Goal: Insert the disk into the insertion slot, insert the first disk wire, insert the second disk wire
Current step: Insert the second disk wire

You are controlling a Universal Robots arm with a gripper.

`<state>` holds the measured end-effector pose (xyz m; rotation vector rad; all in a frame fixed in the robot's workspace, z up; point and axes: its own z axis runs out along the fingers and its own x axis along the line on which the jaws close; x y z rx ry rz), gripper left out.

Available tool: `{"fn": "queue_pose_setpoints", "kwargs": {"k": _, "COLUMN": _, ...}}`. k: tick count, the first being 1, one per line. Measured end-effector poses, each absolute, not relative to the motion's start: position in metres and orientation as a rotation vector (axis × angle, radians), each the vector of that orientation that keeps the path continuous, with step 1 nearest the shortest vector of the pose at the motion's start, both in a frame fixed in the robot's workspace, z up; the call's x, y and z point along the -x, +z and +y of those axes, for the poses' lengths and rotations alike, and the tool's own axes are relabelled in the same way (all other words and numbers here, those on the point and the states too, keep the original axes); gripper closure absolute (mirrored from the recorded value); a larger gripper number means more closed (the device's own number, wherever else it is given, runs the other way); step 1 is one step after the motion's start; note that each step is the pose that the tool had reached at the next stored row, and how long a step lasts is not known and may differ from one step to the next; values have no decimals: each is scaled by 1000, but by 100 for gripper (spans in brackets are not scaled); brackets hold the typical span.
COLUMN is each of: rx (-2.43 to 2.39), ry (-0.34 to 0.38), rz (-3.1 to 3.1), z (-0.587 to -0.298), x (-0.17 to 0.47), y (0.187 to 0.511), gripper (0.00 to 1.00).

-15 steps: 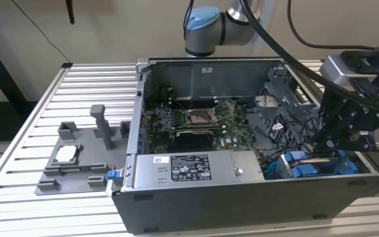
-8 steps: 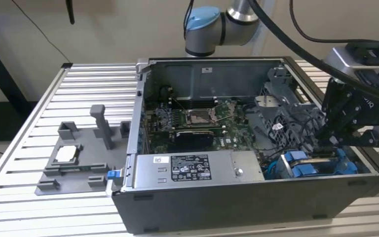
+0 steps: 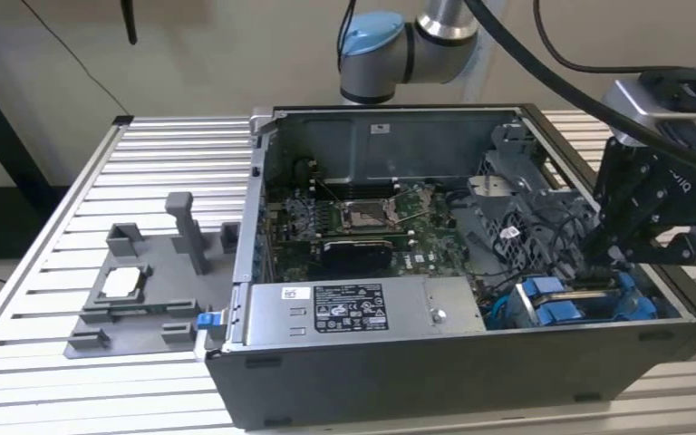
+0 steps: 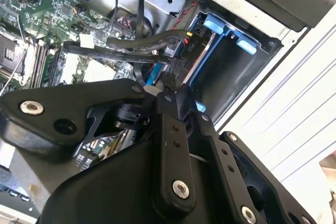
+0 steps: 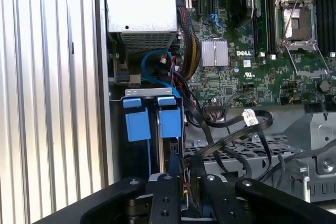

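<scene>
The disk sits in the insertion slot (image 3: pixel 614 313) of the drive cage at the case's front corner, on the exterior view's right. Its blue carrier (image 3: pixel 562 304) shows there, and its end tabs (image 5: pixel 169 121) (image 4: pixel 215 24) show in both wrist views. My gripper (image 3: pixel 593 267) reaches down into the case right beside the carrier. In the second wrist view the fingertips (image 4: pixel 169 98) are closed together on the black connector (image 4: pixel 176 66) of a disk wire (image 4: pixel 121 51), held against the disk's edge. My gripper (image 5: pixel 184 179) also stands just behind the blue tabs in the first wrist view.
The open computer case (image 3: pixel 445 381) lies on a slatted aluminium table (image 3: pixel 58 245). A grey plastic fixture tray (image 3: pixel 142 299) lies to the exterior view's left. Motherboard (image 3: pixel 361 217), power supply (image 3: pixel 348 308) and loose black cables (image 5: pixel 236 129) crowd the space around the cage.
</scene>
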<state>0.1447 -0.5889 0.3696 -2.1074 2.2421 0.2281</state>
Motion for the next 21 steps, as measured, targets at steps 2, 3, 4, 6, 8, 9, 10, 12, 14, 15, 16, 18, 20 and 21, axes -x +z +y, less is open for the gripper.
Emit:
{"fn": "queue_pose_setpoints", "kwargs": {"k": 2, "rx": 2107, "ry": 228, "rz": 2242, "z": -589, "x": -145, "y": 370, "gripper": 76}}
{"fn": "queue_pose_setpoints", "kwargs": {"k": 3, "rx": 2107, "ry": 229, "rz": 2241, "z": -589, "x": -145, "y": 370, "gripper": 76}}
{"fn": "queue_pose_setpoints", "kwargs": {"k": 4, "rx": 2106, "ry": 230, "rz": 2241, "z": -589, "x": -145, "y": 370, "gripper": 76}}
{"fn": "queue_pose_setpoints", "kwargs": {"k": 6, "rx": 2105, "ry": 233, "rz": 2239, "z": -589, "x": -145, "y": 370, "gripper": 76}}
{"fn": "queue_pose_setpoints", "kwargs": {"k": 8, "rx": 2104, "ry": 236, "rz": 2238, "z": -589, "x": -145, "y": 370, "gripper": 76}}
{"fn": "queue_pose_setpoints", "kwargs": {"k": 9, "rx": 2103, "ry": 237, "rz": 2237, "z": -589, "x": -145, "y": 370, "gripper": 76}}
{"fn": "queue_pose_setpoints", "kwargs": {"k": 10, "rx": 2102, "ry": 240, "rz": 2236, "z": -589, "x": -145, "y": 370, "gripper": 76}}
{"fn": "queue_pose_setpoints", "kwargs": {"k": 12, "rx": 2101, "ry": 242, "rz": 2234, "z": -589, "x": -145, "y": 370, "gripper": 76}}
{"fn": "queue_pose_setpoints", "kwargs": {"k": 14, "rx": 2100, "ry": 245, "rz": 2233, "z": -589, "x": -145, "y": 370, "gripper": 76}}
{"fn": "queue_pose_setpoints", "kwargs": {"k": 15, "rx": 2099, "ry": 246, "rz": 2232, "z": -589, "x": -145, "y": 370, "gripper": 76}}
{"fn": "queue_pose_setpoints", "kwargs": {"k": 16, "rx": 2098, "ry": 248, "rz": 2231, "z": -589, "x": -145, "y": 370, "gripper": 76}}
{"fn": "queue_pose_setpoints", "kwargs": {"k": 18, "rx": 2097, "ry": 250, "rz": 2230, "z": -589, "x": -145, "y": 370, "gripper": 76}}
{"fn": "queue_pose_setpoints", "kwargs": {"k": 20, "rx": 2096, "ry": 253, "rz": 2228, "z": -589, "x": -145, "y": 370, "gripper": 76}}
{"fn": "queue_pose_setpoints", "kwargs": {"k": 21, "rx": 2095, "ry": 254, "rz": 2228, "z": -589, "x": -145, "y": 370, "gripper": 76}}
